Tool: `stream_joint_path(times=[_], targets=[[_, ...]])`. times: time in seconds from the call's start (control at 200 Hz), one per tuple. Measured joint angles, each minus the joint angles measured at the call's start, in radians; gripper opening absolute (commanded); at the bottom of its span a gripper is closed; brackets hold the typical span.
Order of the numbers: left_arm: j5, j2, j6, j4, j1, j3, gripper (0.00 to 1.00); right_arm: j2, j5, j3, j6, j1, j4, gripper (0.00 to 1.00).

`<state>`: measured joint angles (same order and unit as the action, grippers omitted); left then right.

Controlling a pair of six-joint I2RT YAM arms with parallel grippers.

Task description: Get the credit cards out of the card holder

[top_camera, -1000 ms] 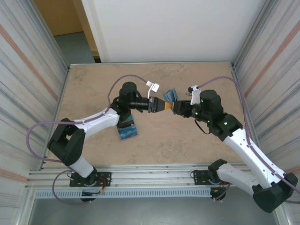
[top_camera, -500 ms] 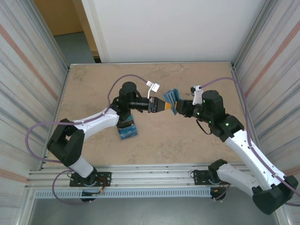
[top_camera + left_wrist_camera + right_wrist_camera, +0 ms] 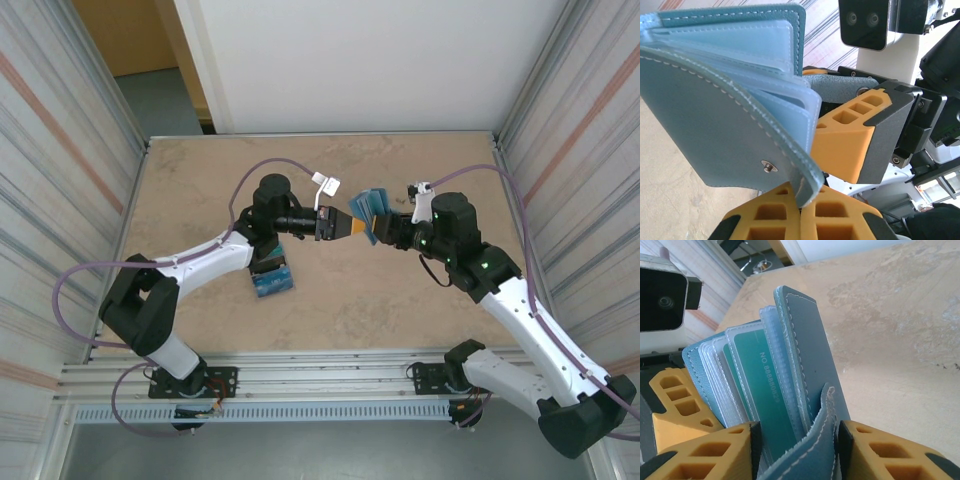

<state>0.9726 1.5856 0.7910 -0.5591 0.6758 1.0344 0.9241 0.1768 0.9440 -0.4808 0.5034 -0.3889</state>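
Top external shows the big tan worktop [image 3: 200,200], with both arms meeting above it. The card holder [image 3: 369,203] hangs in the air between them, opened like a fan. The left end effector [image 3: 351,226] is closed tight on its flap. The right end effector [image 3: 797,440] has its fingers apart around the bottom edge, and I cannot tell if it squeezes. The holder looks soft and floppy. A teal credit card [image 3: 765,400] sits in a sleeve. It looks thin, stiff and slippery, so pinch near its top edge.
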Motion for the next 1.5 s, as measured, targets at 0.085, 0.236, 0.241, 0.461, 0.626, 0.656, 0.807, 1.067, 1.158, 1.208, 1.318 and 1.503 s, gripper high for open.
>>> stream_joint_path(times=[0.085,0.236,0.241,0.461,0.626,0.656,0.807,1.067,1.158,1.208,1.318,1.503], targets=[[0.0,0.0,0.0,0.001,0.001,0.002,0.0,0.006,0.004,0.0,0.0,0.0,0.0,0.31],[0.0,0.0,0.0,0.002,0.001,0.007,0.0,0.01,0.003,0.0,0.014,0.0,0.001,0.07],[0.0,0.0,0.0,0.003,0.001,0.007,0.0,0.01,0.002,0.0,0.014,0.0,0.001,0.06],[-0.012,0.0,-0.001,0.014,0.001,0.007,0.07,0.009,0.002,0.0,0.018,-0.002,-0.001,0.0],[-0.025,0.0,-0.002,0.016,0.002,0.008,0.28,-0.005,0.002,0.0,0.018,-0.002,-0.002,0.0],[-0.026,0.0,0.0,0.016,0.003,0.01,0.35,-0.007,0.004,0.0,0.018,-0.002,-0.002,0.0],[-0.031,0.002,-0.002,0.014,0.012,0.029,0.54,-0.008,0.004,0.0,0.018,0.002,-0.004,0.0],[-0.032,0.016,0.003,0.009,0.014,0.048,0.68,-0.008,-0.008,0.0,0.019,0.031,-0.005,0.0],[-0.04,0.017,-0.001,0.013,0.014,0.048,0.7,-0.008,-0.025,0.0,0.019,0.043,-0.008,0.0],[-0.047,0.017,-0.005,0.022,0.014,0.048,0.73,-0.009,-0.033,0.0,0.019,0.049,-0.011,0.0],[-0.074,0.017,-0.031,0.067,0.018,0.05,0.76,-0.02,-0.05,0.0,0.019,0.056,-0.021,0.0],[-0.128,0.017,-0.1,0.171,0.034,0.065,0.78,-0.05,-0.064,0.011,0.02,0.061,-0.026,0.0]])
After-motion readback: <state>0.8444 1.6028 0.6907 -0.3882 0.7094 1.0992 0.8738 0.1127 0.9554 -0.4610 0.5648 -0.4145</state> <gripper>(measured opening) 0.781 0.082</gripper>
